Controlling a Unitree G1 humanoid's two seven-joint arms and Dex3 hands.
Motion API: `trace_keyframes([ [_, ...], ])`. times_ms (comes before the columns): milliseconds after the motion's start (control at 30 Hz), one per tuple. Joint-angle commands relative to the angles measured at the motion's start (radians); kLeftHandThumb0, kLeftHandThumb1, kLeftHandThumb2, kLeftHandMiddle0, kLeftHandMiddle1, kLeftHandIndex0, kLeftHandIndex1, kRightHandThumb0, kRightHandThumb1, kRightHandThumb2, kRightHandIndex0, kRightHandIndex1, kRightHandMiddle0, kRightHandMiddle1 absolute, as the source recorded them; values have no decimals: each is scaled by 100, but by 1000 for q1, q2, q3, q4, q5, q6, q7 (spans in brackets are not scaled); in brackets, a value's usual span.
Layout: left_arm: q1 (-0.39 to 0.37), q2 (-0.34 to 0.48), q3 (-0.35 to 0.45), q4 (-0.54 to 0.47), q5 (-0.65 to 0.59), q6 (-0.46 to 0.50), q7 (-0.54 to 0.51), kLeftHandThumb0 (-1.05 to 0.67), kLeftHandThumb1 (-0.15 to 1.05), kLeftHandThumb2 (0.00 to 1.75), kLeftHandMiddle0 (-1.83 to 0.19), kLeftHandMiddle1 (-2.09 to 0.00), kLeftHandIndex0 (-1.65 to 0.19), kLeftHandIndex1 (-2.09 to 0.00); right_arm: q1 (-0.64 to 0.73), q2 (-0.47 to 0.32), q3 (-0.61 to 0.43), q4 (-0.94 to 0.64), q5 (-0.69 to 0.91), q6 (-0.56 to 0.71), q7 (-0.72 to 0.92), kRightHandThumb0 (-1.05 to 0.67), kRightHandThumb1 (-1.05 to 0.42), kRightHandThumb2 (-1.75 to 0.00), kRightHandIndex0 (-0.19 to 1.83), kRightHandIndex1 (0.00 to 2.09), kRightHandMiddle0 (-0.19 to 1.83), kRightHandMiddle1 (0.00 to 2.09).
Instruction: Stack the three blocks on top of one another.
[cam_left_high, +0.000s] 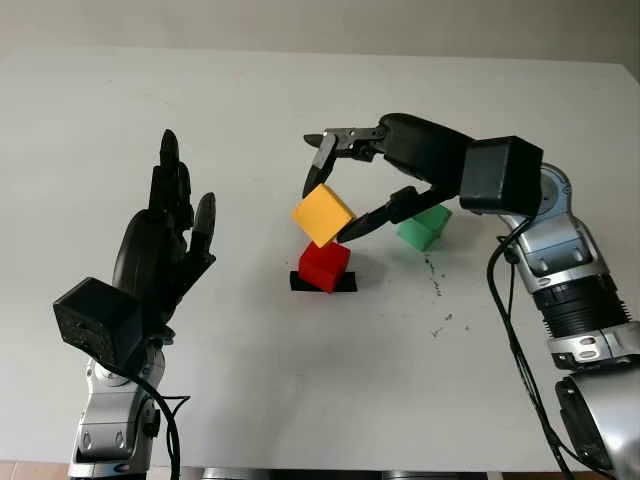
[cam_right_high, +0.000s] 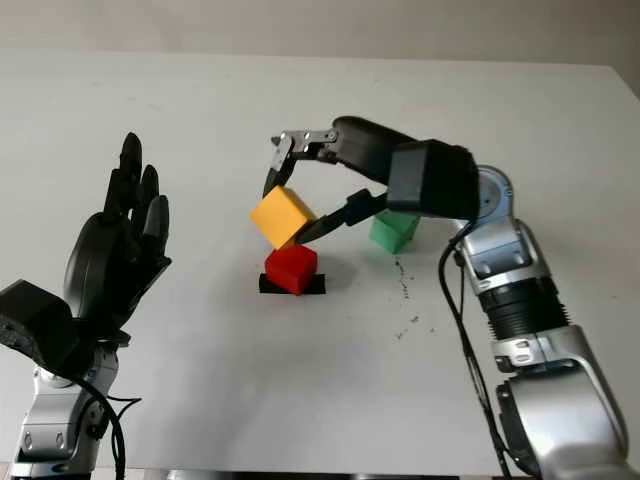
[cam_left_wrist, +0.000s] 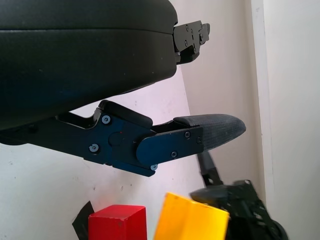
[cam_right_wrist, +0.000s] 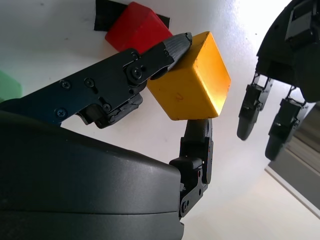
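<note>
1. Head views: nearest the camera, the left hand (cam_left_high: 165, 245) is raised at the bottom left, upright, open, holding nothing, well apart from the blocks. The right arm comes in from the bottom right and bends across the white table (cam_left_high: 200, 380), so that the right hand (cam_left_high: 340, 190) hangs over the middle. Its fingers are closed on the yellow block (cam_left_high: 323, 214), held tilted in the air just above the red block (cam_left_high: 324, 265); whether the 2 touch cannot be told. The red block sits on a black patch (cam_left_high: 298, 283). The green block (cam_left_high: 424, 226) rests on the table, partly hidden behind the right hand.

2. Left wrist view: the open left hand's finger (cam_left_wrist: 210, 131) reaches across, with the red block (cam_left_wrist: 117, 222) and yellow block (cam_left_wrist: 192, 220) beyond it.

3. Right wrist view: 1 black fingertip (cam_right_wrist: 177, 45) presses the yellow block's (cam_right_wrist: 190, 77) side, another finger (cam_right_wrist: 196, 145) presses the opposite side. The red block (cam_right_wrist: 135, 30) lies behind on the black patch.
</note>
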Motion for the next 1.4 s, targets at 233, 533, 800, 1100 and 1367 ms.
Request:
trace_keyframes([
  [233,14,5,-1,-19,5,-17,-2,-68,105,59,19,0,19,0,-28,17,27,76,-29,-17,49,-48,-92,-5,16,5,41,144],
  [533,14,7,0,-15,9,-17,0,-69,105,58,19,0,19,0,-28,12,21,94,-32,-46,59,-47,-91,-5,16,5,39,151],
  [800,18,11,2,-18,5,-16,-6,-69,105,59,19,0,19,0,-21,0,21,78,-49,-34,52,-46,-92,-6,15,5,37,150],
  [1100,17,14,4,-20,0,-8,-7,-69,105,58,19,0,19,0,-17,-14,23,81,-105,-85,1,-44,-93,-6,13,5,35,146],
  [1367,16,11,5,-28,-6,4,1,-69,105,56,19,0,19,0,-14,-25,25,83,-136,-132,-35,-41,-94,-6,13,5,32,140],
])
